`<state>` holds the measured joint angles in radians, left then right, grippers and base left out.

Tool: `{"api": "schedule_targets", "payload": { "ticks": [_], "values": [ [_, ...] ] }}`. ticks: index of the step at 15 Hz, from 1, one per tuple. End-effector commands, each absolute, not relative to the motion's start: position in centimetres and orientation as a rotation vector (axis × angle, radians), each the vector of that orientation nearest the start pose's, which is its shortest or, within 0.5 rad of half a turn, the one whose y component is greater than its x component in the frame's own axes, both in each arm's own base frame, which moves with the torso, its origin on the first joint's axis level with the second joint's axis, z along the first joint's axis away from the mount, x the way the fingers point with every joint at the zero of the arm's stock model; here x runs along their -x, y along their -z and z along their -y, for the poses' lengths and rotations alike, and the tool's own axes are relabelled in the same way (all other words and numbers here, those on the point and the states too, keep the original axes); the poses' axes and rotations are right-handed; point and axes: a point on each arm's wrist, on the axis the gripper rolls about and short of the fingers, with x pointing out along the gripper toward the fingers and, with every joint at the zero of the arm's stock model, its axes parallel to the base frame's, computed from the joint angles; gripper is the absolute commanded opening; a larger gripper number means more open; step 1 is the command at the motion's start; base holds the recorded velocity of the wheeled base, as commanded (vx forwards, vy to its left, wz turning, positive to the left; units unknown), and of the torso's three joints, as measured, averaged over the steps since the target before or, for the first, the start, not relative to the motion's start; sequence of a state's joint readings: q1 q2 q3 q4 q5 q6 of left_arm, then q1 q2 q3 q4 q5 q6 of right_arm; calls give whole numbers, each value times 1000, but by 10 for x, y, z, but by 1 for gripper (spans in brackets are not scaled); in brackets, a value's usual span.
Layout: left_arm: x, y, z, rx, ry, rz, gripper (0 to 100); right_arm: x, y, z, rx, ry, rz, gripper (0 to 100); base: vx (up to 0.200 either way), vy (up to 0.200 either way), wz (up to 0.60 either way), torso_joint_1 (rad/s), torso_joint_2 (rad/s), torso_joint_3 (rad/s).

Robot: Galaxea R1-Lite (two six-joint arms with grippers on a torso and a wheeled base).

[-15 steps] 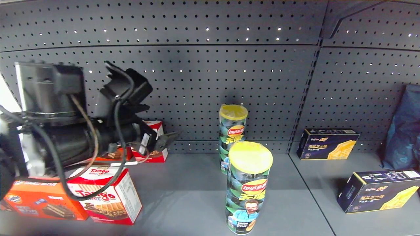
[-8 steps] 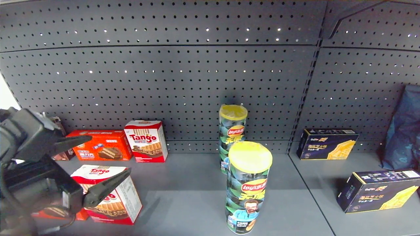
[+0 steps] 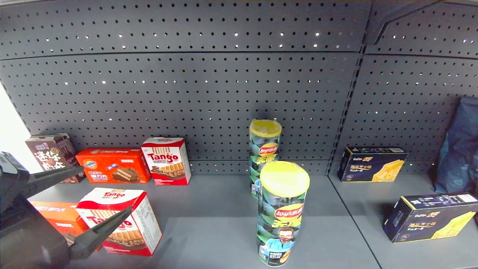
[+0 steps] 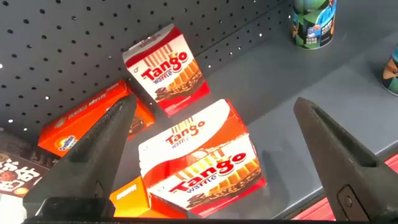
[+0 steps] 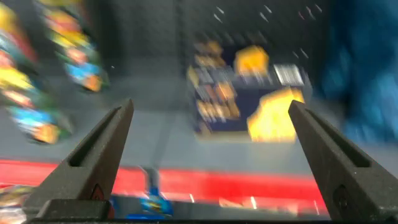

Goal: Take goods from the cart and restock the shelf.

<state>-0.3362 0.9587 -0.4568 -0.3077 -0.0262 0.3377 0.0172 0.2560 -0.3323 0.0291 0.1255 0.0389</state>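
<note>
The left pincer [image 3: 106,189] sits at eight o'clock in the head view, spread wide and empty. A red-and-white wafer box [image 3: 123,220] shows between its fingers, resting on the grey shelf [image 3: 216,209]. Two chip cans [image 3: 283,213] stand upright toward six o'clock, one behind the other. The right pincer [image 5: 210,104] also gapes wide and empty, facing a blurred dark blue box [image 5: 249,93].

pegboard back panel [image 3: 209,86] dark grey, perforated | slotted upright [image 3: 348,112] between 2 panels | bracket [image 3: 378,28] top right
</note>
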Motion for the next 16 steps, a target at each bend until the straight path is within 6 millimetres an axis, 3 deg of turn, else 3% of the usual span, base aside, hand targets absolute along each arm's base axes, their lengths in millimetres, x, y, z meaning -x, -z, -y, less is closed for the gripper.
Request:
{"api": "schedule_targets", "payload": {
  "ticks": [1, 3, 5, 12, 16],
  "values": [
    [-111, -208, 39, -363, 390, -131, 100, -44, -238, -8, 11, -311, -92, 100, 0, 0, 0, 0, 0, 0],
    [-111, -208, 39, -363, 390, -129, 100, -90, -241, -23, 51, -460, -196, 100, 0, 0, 0, 0, 0, 0],
    [-113, -208, 40, -363, 389, -131, 100, -112, -234, -40, 73, -533, -271, 100, 0, 0, 0, 0, 0, 0],
    [-114, -207, 37, -362, 363, -142, 100, -145, -205, -92, 188, -757, -456, 100, 0, 0, 0, 0, 0, 0],
    [-114, -209, 36, -360, 352, -135, 100, -158, -195, -102, 199, -773, -503, 100, 0, 0, 0, 0, 0, 0]
  ]
}}
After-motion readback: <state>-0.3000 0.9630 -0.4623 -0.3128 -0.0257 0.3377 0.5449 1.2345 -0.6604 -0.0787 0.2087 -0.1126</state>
